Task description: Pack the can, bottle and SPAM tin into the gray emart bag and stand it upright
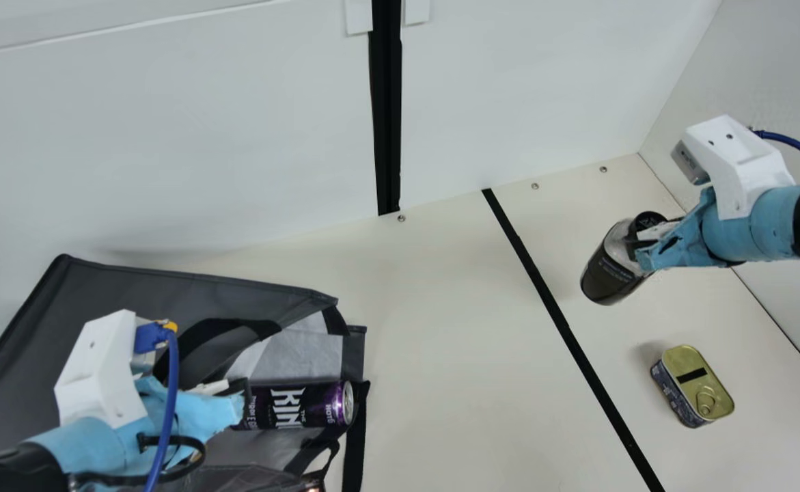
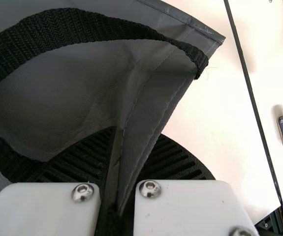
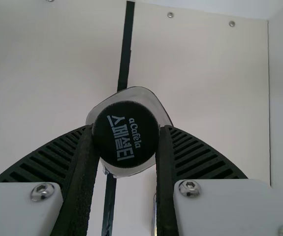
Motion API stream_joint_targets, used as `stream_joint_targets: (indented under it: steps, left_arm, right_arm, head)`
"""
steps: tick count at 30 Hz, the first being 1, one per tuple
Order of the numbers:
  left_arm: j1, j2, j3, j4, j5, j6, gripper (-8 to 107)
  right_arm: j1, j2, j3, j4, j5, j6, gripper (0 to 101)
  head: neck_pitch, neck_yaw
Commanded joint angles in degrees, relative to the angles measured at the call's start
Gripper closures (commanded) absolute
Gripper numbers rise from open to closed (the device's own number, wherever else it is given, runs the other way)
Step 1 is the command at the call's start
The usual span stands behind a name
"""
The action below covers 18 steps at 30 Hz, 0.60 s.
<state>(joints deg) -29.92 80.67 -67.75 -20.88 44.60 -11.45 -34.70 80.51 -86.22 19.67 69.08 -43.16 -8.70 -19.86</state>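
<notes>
My left tool (image 1: pixel 238 400) was pinched narrow on the edge of the dark gray fabric bag (image 1: pixel 188 280); the left wrist view had the cloth running between its ribbed fingers. A black webbing strap (image 2: pixel 77 29) arched just beside them. The bag lay down flat-ish on the cream counter (image 1: pixel 440 342), not upright.

Can status: the purple-and-black cylindrical metal drink can (image 1: pixel 297 406) lay on its side at the bag's opening, against a light gray fabric panel (image 1: pixel 304 352), lid end out. My left tool covered its other end in the main view. Couldn't tell if the two touched.

My right tool (image 1: pixel 639 247) was well apart from the bag, holding the clear bottle with dark label (image 1: pixel 608 272) by its round black cap (image 3: pixel 125 133), one finger each side. Bottle leaned in the main view; couldn't tell if its base touched down.

SPAM tin, i.e. the rounded rectangular one with gold ring-pull lid (image 1: pixel 701 391) and dark printed sides, sat lid up, well apart from the bag. The straight black tape line (image 1: pixel 574 345) ran between bag and tin.
</notes>
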Motion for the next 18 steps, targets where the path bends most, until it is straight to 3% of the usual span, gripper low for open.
stream_joint_targets:
  steps: [1,18]
  left_arm:
    - [0.0,0.0,0.0,0.0,0.0,0.0,107]
    - [0.0,0.0,0.0,0.0,0.0,0.0,107]
  right_arm:
    - [-0.04,-0.6,0.3,0.25,0.82,-2.24,101]
    - [3.95,-6.98,8.46,2.61,0.82,-12.53,101]
  head:
    - [-1.3,-0.14]
    - [-1.3,-0.14]
